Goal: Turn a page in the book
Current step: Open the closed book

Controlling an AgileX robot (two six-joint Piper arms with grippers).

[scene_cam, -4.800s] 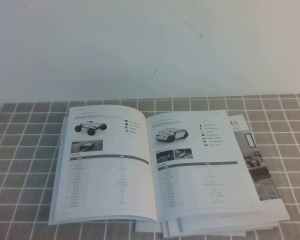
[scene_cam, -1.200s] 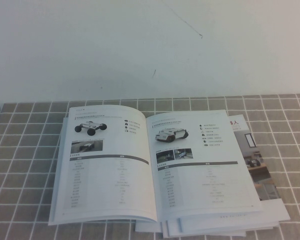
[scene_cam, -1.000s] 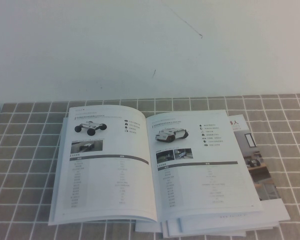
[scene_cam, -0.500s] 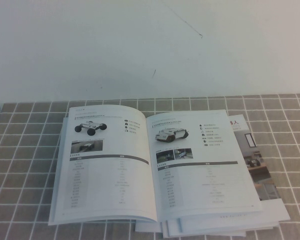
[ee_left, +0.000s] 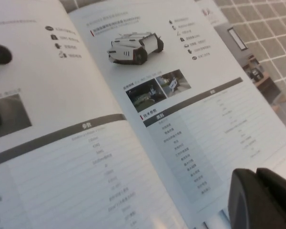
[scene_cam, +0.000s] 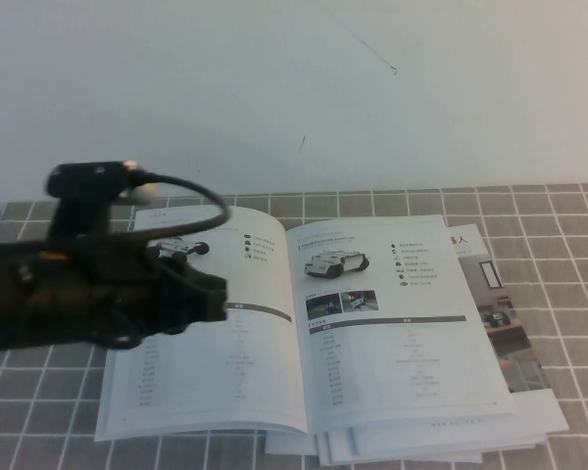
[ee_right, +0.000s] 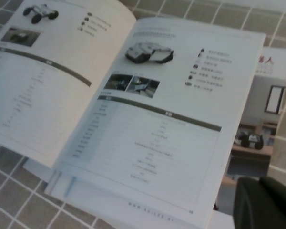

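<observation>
One arm has just come into the high view: the left gripper (scene_cam: 211, 297) now hangs over the left-hand leaf of the book (scene_cam: 304, 323), where a moment ago nothing stood above the table (scene_cam: 568, 255), and its fingers are closed. The right gripper (ee_right: 264, 202), pressed together and holding nothing, is in the air to the right of the book and the brochures (scene_cam: 514, 333). The page (scene_cam: 397, 323) lies flat on the right side, untouched, so the turn has not begun yet.

Even soft light; left arm (scene_cam: 88, 294) motion-blurred; wrist views slightly soft.
</observation>
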